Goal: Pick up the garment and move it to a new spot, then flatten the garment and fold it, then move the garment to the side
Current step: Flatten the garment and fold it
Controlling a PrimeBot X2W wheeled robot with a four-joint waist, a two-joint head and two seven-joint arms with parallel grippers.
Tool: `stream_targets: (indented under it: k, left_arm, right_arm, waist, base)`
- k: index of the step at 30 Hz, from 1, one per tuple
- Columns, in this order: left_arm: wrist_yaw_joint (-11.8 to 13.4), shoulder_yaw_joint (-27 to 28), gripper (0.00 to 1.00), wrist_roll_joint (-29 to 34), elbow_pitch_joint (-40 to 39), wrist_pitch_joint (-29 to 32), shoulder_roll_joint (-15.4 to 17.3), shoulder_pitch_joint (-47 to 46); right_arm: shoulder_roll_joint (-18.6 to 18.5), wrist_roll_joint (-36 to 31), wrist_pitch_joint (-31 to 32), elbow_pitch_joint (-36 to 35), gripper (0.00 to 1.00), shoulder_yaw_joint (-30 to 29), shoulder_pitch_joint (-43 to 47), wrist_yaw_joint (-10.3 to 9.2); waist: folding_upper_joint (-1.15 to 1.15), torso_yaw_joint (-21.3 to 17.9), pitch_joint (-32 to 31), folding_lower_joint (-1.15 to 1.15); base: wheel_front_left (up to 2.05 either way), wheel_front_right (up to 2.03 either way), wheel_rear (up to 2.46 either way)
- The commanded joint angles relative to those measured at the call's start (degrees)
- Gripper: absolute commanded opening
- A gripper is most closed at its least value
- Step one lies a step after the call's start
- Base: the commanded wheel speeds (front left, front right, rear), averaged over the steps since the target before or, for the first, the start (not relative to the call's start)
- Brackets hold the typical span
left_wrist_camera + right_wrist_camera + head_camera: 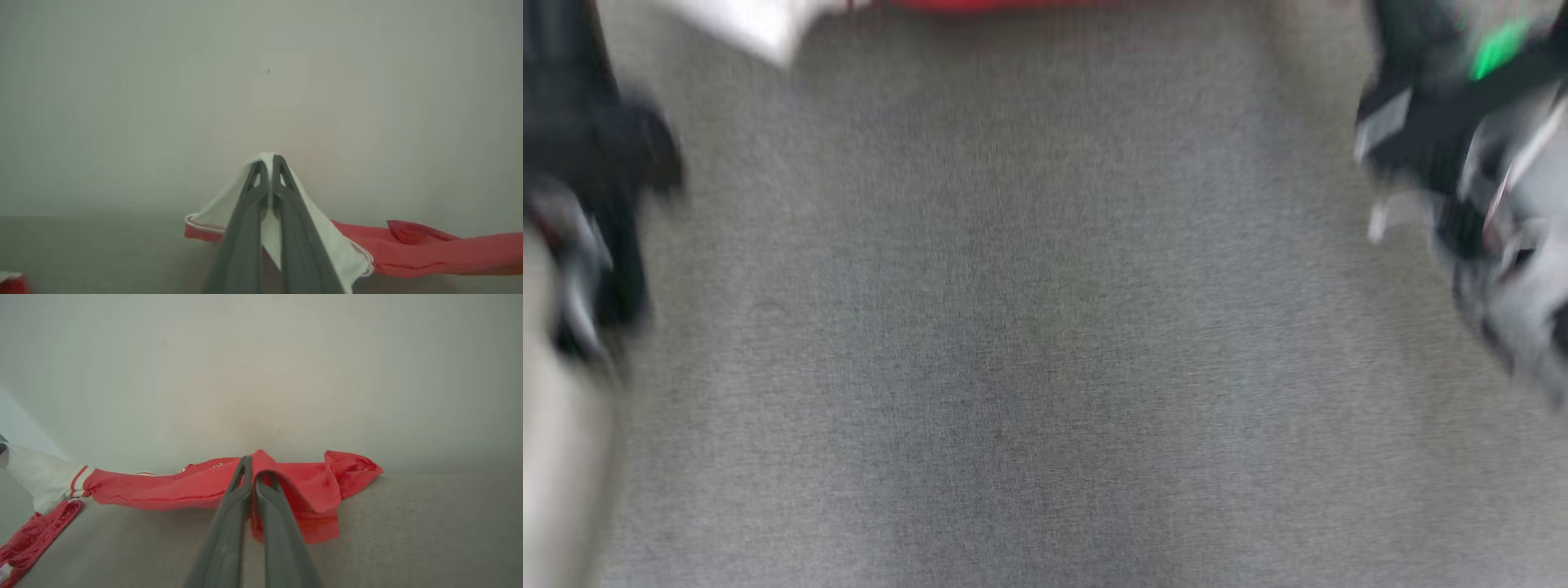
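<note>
The left gripper [267, 162] pinches the white end of the garment [429, 251], fingers closed tight on the cloth. The red-and-white garment stretches between both grippers over a grey surface [429, 522], near a pale wall [261, 375]. The right gripper [252, 467] clamps a red fold. The head view is blurred.

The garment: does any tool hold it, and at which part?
Both. The left tool grips a white part of the garment; the right tool grips a red fold.
</note>
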Motion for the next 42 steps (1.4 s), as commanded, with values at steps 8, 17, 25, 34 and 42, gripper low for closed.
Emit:
stream_targets:
  k: [8, 17, 25, 34, 42]
  left_arm:
    - [4.9, 6.4, 0.00, -0.7, -17.8, 0.0, -4.1, 33.0]
    - [3.6, 6.3, 0.00, -0.5, -19.8, 0.0, -10.4, 52.3]
    - [3.3, 6.0, 0.00, 1.1, -19.2, 0.0, -14.1, 61.9]
    - [2.5, 4.8, 0.00, 1.1, -19.6, 0.9, -14.2, 69.2]
    - [-0.2, 2.7, 0.00, 3.8, -17.9, 3.3, -11.2, 60.9]
  right_arm:
    - [-4.7, 1.1, -0.3, -7.5, 0.00, -3.1, 23.1, -0.14]
    - [-6.1, 0.8, -0.4, -10.0, 0.00, -9.8, 44.1, -0.14]
    - [-5.6, -2.9, 0.0, -10.5, 0.00, -13.1, 55.5, -0.14]
    - [-4.9, -5.7, 4.2, -11.1, 0.00, -15.9, 66.5, -0.14]
    - [-1.5, -8.6, 8.3, -12.5, 0.00, -19.0, 64.7, -0.14]
  waist:
    - [0.01, -0.6, -10.2, 0.02]
    - [0.01, 1.0, -16.4, 0.02]
    - [0.01, 1.5, -20.5, 0.02]
    - [0.01, 1.7, -23.9, 0.02]
    - [0.01, 0.5, -22.3, 0.02]
  base:
    - [0.00, 0.00, 0.00]
    - [0.00, 0.00, 0.00]
    - [0.00, 0.00, 0.00]
    - [0.00, 0.00, 0.00]
    - [0.00, 0.00, 0.00]
